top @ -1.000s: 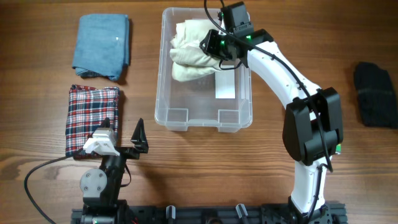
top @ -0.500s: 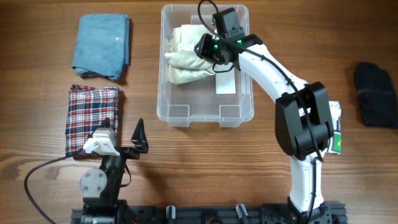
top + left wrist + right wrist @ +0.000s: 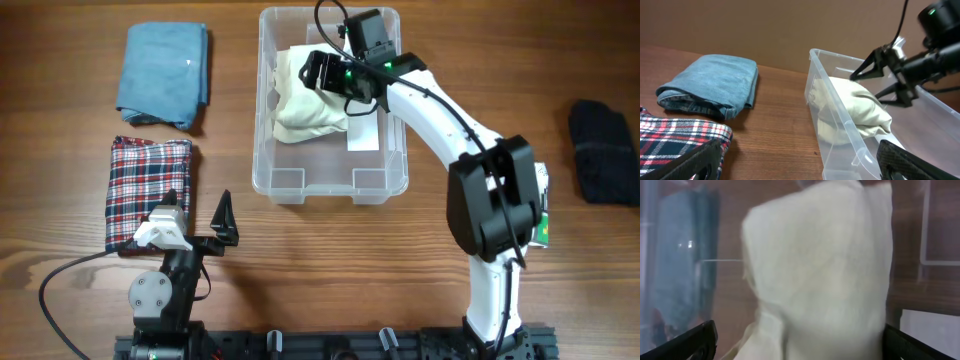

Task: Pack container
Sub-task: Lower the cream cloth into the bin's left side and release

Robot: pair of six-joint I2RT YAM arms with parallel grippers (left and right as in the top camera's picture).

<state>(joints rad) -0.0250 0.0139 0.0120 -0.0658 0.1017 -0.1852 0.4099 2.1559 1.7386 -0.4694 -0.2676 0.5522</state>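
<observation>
Bench (image 3: 60, 150): bare wood. Container (image 3: 262, 140) sits at far centre, with a cream cloth (image 3: 305, 110) in its far-left part. Plaid cloth (image 3: 145, 190) and blue cloth (image 3: 165, 75) lie by the left edge, dark cloth (image 3: 603, 150) by the right edge. Right gripper (image 3: 316, 72) is released, jaws wide over the cream cloth. Left gripper (image 3: 200, 210) is released and empty at the near edge.

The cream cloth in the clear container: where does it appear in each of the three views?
Overhead: cream cloth at upper centre, in the far half of the container.
Left wrist: cream cloth right of centre, behind the clear near wall.
Right wrist: cream cloth fills the middle.
Shared landmark: the container.
</observation>
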